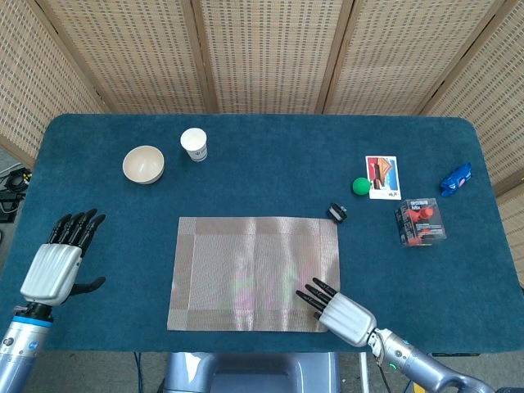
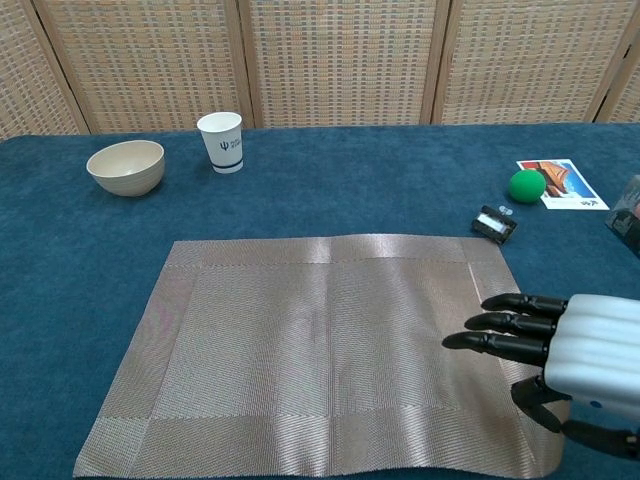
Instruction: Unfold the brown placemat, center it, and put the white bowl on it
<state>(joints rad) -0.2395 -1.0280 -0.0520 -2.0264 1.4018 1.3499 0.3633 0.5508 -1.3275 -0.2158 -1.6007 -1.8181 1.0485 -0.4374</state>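
Placemat (image 1: pixel 254 273) lies unfolded and flat; its near right corner sits under the right hand (image 1: pixel 342 312), fingers extended over it, grasp unclear. Left hand (image 1: pixel 54 266) hangs released, well left of placemat. Bowl (image 1: pixel 143 164) sits beyond the left hand.

The left hand (image 1: pixel 51 270) hangs at the near left, back uppermost, its dark fingers (image 1: pixel 75 226) straight and slightly spread, thumb out to the side, holding nothing. The right hand (image 1: pixel 342 312) lies low at the near right, fingers (image 2: pixel 500 331) stretched forward and apart, thumb curled underneath. Its forearm runs off toward the lower right corner.
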